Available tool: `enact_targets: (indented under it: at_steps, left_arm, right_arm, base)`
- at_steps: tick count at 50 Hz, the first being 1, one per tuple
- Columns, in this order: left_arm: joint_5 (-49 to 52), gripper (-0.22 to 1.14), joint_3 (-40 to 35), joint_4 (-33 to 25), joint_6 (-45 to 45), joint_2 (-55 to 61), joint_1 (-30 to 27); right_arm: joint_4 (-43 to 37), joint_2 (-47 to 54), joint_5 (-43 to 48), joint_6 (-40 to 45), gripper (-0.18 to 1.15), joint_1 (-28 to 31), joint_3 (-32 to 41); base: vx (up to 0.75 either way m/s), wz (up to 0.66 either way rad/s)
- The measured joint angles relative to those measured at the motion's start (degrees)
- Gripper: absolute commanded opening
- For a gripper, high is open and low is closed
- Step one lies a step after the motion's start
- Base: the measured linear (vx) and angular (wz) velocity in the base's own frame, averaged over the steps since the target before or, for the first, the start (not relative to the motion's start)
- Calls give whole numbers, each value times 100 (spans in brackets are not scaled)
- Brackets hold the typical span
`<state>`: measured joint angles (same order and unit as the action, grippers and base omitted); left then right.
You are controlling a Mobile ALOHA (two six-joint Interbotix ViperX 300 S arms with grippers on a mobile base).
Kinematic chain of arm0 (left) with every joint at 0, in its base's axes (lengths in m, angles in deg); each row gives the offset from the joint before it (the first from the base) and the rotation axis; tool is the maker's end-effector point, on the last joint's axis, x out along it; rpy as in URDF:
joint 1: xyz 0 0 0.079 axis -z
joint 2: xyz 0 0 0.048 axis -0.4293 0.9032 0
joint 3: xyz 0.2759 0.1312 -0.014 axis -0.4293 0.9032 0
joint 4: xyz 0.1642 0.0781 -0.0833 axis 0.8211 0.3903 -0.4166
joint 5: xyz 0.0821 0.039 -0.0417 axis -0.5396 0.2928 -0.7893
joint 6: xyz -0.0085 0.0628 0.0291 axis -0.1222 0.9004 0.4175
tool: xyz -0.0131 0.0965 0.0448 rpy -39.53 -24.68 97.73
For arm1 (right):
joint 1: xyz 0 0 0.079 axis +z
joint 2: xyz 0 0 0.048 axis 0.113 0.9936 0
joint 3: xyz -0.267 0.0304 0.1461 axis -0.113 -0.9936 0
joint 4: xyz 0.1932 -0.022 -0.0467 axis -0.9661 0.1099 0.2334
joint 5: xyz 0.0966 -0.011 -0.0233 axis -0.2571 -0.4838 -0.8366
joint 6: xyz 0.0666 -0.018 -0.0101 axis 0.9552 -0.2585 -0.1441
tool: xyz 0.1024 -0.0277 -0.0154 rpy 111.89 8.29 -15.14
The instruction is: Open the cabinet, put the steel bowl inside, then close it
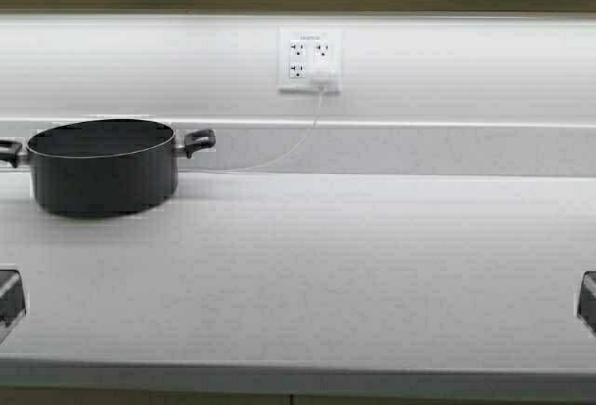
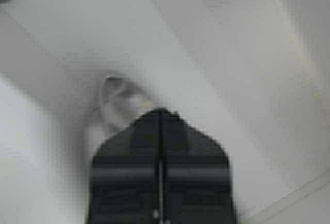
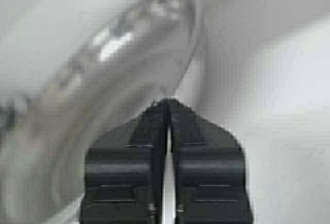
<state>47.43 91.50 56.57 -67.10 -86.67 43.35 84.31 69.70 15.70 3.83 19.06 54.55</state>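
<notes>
Steel bowl (image 3: 103, 95) is about to be pinched by its rim in my right gripper (image 3: 166, 103), up by the cabinet shelf (image 1: 279, 0). Left gripper (image 2: 161, 112) is clamped on nothing, so closing looks like what's left.

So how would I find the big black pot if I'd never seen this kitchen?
Start at the long white countertop under the wall outlet. Go along it to the robot's left side, near the back wall. The black pot stands there upright, round and dark with two small side handles, the only dark thing on the white counter.
</notes>
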Motion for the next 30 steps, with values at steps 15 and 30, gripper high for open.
enact_targets:
  at_steps: [15, 30]
  left_arm:
    - [1512, 4, 149, -35, 2804, -501, 35]
    - [1784, 4, 466, -149, 3190, -308, 44]
  right_arm:
    - [-475, -431, -1310, -2232, 8, 378, -158]
    - [-571, -519, -1758, -2672, 8, 448, -167]
  base:
    - [-15, -3]
    - [-18, -2]
